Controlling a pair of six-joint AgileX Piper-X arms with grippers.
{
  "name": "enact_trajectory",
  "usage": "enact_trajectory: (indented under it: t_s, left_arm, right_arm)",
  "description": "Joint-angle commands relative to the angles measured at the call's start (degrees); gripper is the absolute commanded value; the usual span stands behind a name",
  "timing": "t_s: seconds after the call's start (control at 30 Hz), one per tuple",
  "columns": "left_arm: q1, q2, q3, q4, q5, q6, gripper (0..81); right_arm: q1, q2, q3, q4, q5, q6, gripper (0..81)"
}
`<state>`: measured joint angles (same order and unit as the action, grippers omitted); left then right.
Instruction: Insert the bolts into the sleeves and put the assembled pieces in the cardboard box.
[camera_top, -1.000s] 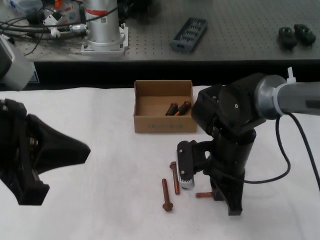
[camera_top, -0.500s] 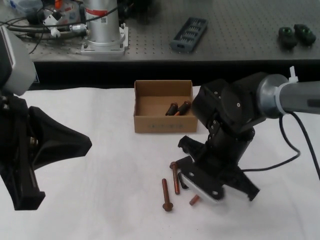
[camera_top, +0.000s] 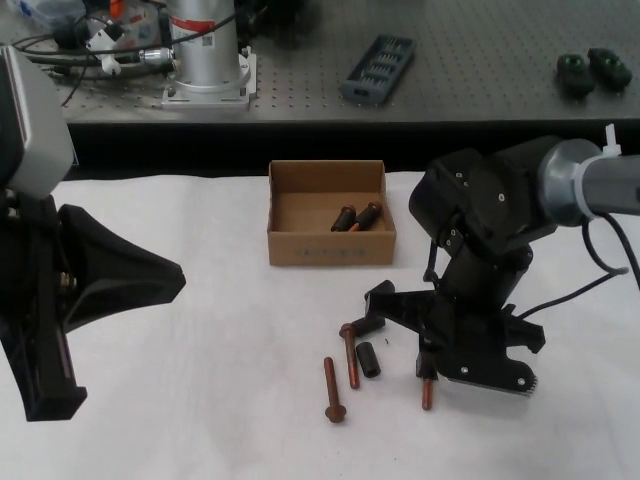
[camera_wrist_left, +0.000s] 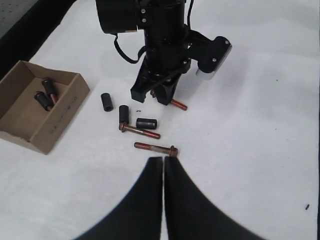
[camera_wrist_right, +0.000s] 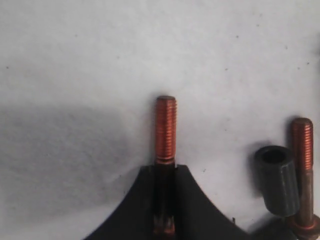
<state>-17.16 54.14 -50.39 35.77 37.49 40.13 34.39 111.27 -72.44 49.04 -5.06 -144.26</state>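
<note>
My right gripper (camera_wrist_right: 164, 172) is shut on a copper bolt (camera_wrist_right: 165, 127), whose threaded end sticks out over the white cloth. From the high view, that bolt (camera_top: 427, 392) hangs low, right of two loose bolts (camera_top: 333, 388) and a black sleeve (camera_top: 368, 359). The left wrist view shows three loose sleeves (camera_wrist_left: 147, 123) and two bolts (camera_wrist_left: 155, 147) lying in front of the right gripper (camera_wrist_left: 165, 95). The cardboard box (camera_top: 330, 250) holds two assembled pieces (camera_top: 358, 217). My left gripper (camera_wrist_left: 163, 162) is shut on nothing, held above the cloth to the left.
The left arm (camera_top: 90, 290) fills the left side of the bench. A metal post (camera_top: 205, 50), a dark tool rack (camera_top: 377, 65) and cables sit on the perforated table behind the cloth. Bare cloth lies left of the loose bolts.
The right gripper has swung round and shifted right with the bolt, which now points toward the front edge. A black sleeve that it covered now shows. The left arm barely moved.
</note>
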Motion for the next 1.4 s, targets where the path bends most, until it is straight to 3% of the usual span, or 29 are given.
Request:
enact_trajectory:
  t_s: [0.0,0.13,0.17,0.33,0.4,0.63,1.1,1.2,1.37]
  left_arm:
    - [0.1,-0.4,-0.1,-0.8,0.2,1.0,0.6]
    - [0.1,-0.4,-0.1,-0.8,0.2,1.0,0.6]
    - [0.1,-0.4,-0.1,-0.8,0.2,1.0,0.6]
    - [0.1,-0.4,-0.1,-0.7,0.3,1.0,0.6]
    - [0.1,-0.4,-0.1,-0.7,0.4,1.0,0.6]
    - [0.1,-0.4,-0.1,-0.7,0.4,0.5,0.6]
    - [0.1,-0.4,-0.1,-0.7,0.4,-11.4,0.6]
    - [0.1,-0.4,-0.1,-0.1,0.4,-17.0,0.6]
    - [0.1,-0.4,-0.1,1.9,0.4,-24.4,0.6]
  right_arm:
    - [-0.5,0.1,-0.4,0.0,-0.7,-0.6,2.9]
    - [-0.6,0.1,-0.4,0.0,-1.1,0.9,0.6]
    - [-0.6,0.1,-0.4,0.0,-1.1,0.9,3.3]
    - [-0.6,0.1,-0.4,0.0,-1.1,0.9,31.7]
    - [-0.6,0.1,-0.4,0.0,-1.1,0.9,38.6]
    - [-0.6,0.1,-0.4,0.0,-1.1,5.3,40.0]
    - [3.1,-10.1,-0.4,1.7,0.2,52.1,40.0]
    - [4.5,-13.0,-0.4,1.7,0.2,70.5,40.0]
    - [5.7,-14.2,-0.4,1.8,0.2,118.3,40.0]
